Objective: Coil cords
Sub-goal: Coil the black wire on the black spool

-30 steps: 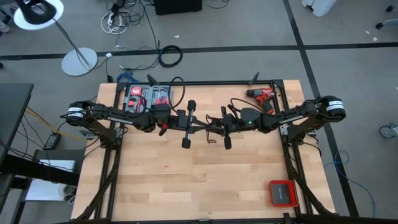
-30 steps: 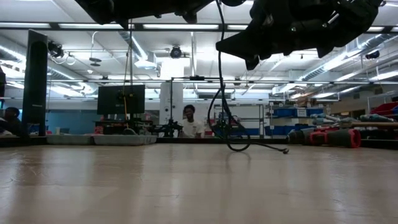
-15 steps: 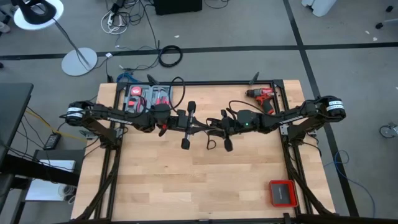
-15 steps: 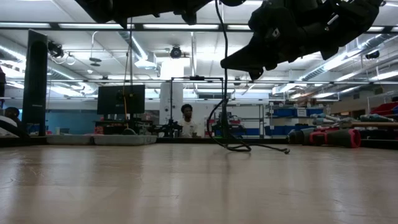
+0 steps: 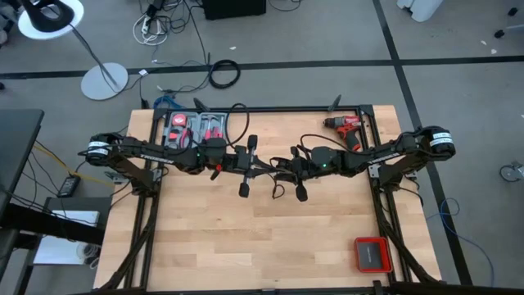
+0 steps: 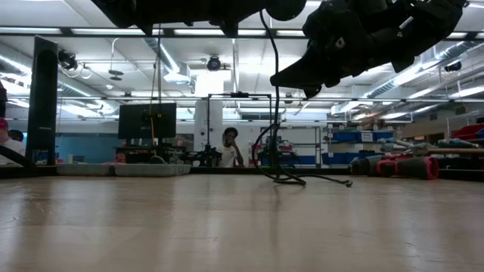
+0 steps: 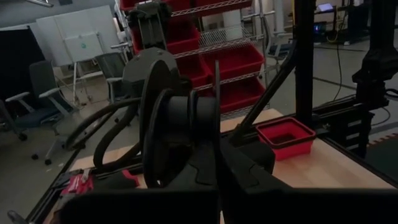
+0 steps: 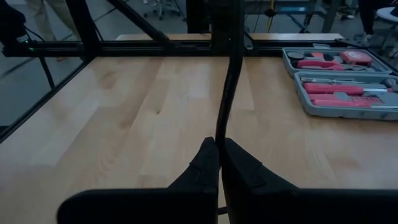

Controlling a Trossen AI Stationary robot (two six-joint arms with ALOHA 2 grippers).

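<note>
Both arms are staying about as close together over the middle of the table as a second ago, and the right gripper (image 5: 288,170), which was a shade wider then, is now clamping down fully on the cord (image 6: 281,175). In the right wrist view its two fingers (image 8: 208,163) are pressing together around the thin black line, which is rising straight up from between them. The left gripper (image 5: 260,168) is facing it from the other side, closed too; what it is pinching cannot be made out from its own camera, where the other arm's wrist is filling the picture. In the low view the cord is hanging from the raised grippers in a slack loop, its lower run lying on the wooden table (image 5: 246,238) and one small end trailing off to the side. Holding it off the surface this way is likely letting the loop form freely, with each gripper taking one stretch of the line so a turn can be laid. The coil is looking barely begun. A red drill (image 5: 345,124) and an open tool case (image 5: 195,129) are sitting at the far edge, well apart, and a red tray (image 5: 371,254) is resting near the right front corner. A person is showing in the room behind.
</note>
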